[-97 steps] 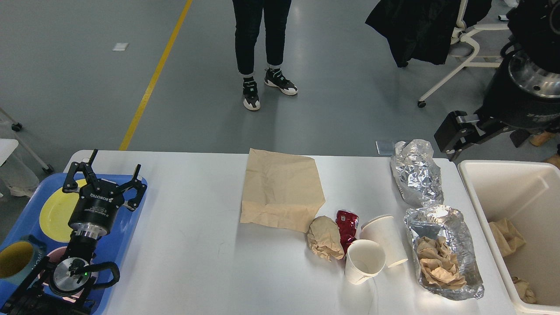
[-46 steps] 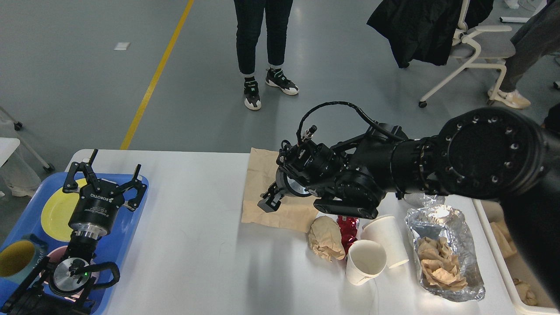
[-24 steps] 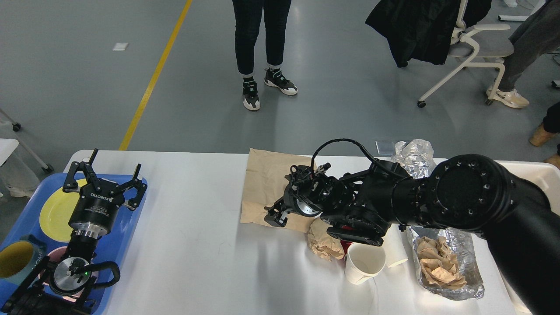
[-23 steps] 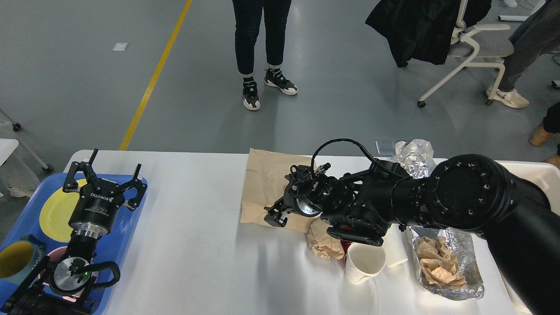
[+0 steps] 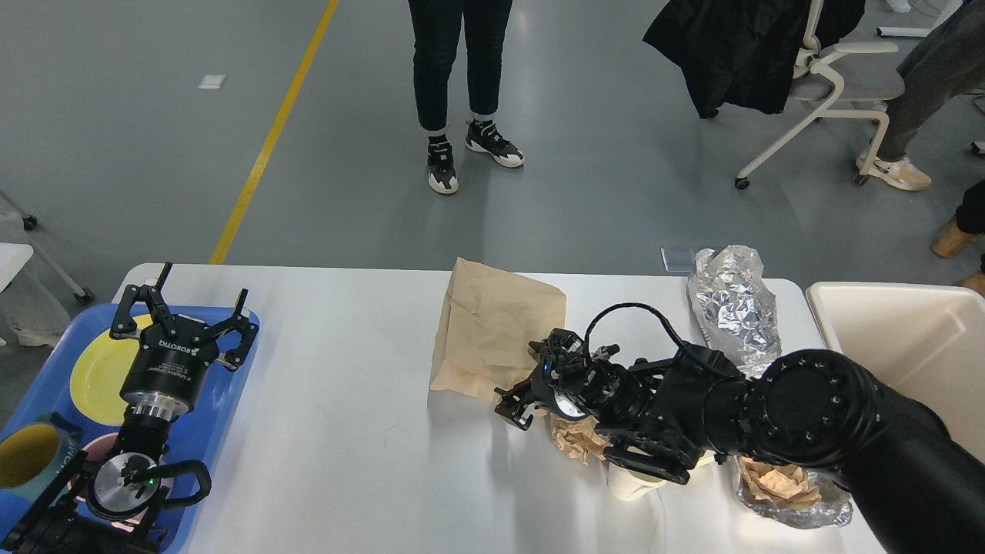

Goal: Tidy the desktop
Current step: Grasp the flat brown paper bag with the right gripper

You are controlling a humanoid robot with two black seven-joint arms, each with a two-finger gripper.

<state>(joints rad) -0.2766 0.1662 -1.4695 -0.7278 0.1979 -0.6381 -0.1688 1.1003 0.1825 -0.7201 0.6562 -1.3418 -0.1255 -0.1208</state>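
2 grippers: right gripper (image 5: 517, 406) low on desktop (image 5: 331, 431) at brown paper bag (image 5: 492, 331) near edge, closure unclear; left gripper (image 5: 183, 317) spread, idle over blue tray (image 5: 46, 400). Step: bag pickup; next, lift toward bin (image 5: 908, 346)

Left gripper (image 5: 181, 317) points level, fingers spread; right gripper (image 5: 517, 406) reaches leftward, low.

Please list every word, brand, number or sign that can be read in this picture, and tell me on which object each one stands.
"ROBOTIQ": white letters on the black body of the left gripper, seen upside down in the head view.
No other text can be read. The paper cup, the brown paper bag and the crumpled foil show no print, and the right gripper shows no readable marking.
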